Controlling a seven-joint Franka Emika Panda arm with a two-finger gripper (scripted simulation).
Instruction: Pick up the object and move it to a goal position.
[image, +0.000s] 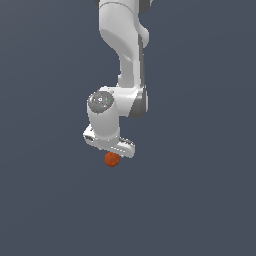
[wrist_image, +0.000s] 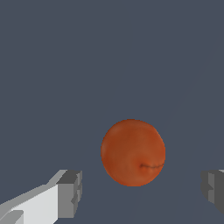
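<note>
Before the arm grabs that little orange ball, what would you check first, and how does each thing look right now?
1. Gripper open: ok, a wide gap separates the fingers.
2. Orange ball lined up between the fingers: ok in the wrist view.
3. Fingers free of the ball: ok, gaps on both sides.
4. Gripper low enough to close around the ball: cannot tell; the exterior view shows it just under the hand.
5. Goal position marked: cannot tell, none visible.
</note>
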